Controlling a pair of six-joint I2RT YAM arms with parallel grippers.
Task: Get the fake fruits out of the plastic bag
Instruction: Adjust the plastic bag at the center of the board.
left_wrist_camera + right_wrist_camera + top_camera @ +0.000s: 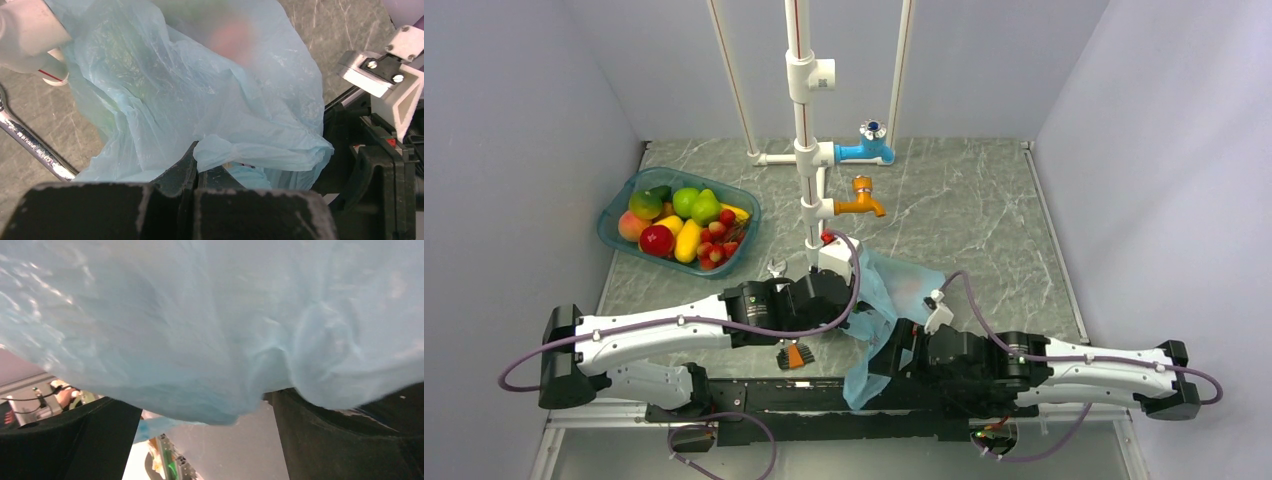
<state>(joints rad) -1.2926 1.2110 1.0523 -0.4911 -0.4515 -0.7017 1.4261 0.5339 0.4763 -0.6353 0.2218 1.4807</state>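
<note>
Left pincer point(195, 150): clenched, its two dark fingers pressed together on a fold at the bag's near edge.
Right pincer point(200, 407): released, fingers standing wide apart; bag film sags across the gap between them and nothing is pinched.
Plastic bag point(200, 90): thin, light blue and crumpled, lying on the worktop straight ahead of the left pincer and caught in it; from there it stretches over to the right pincer and drapes across its fingers.
Orange fruit point(232, 35): a blurred orange patch seen through the film, inside the bag, well ahead of the left pincer and slightly to its right.
Green fruit point(105, 55): a faint green tint through the film, ahead and to the left of the left pincer; its shape cannot be told.
Worktop point(340, 30): grey and marbled.
Wrench point(30, 142): flat on the worktop to the left of the left pincer, just beside the bag's edge.
White pipe point(30, 35): ahead and far left of the left pincer, at the bag's corner.
Teal basket point(609, 225): well apart from both pincers, off to the left pincer's left, holding other fruit.
</note>
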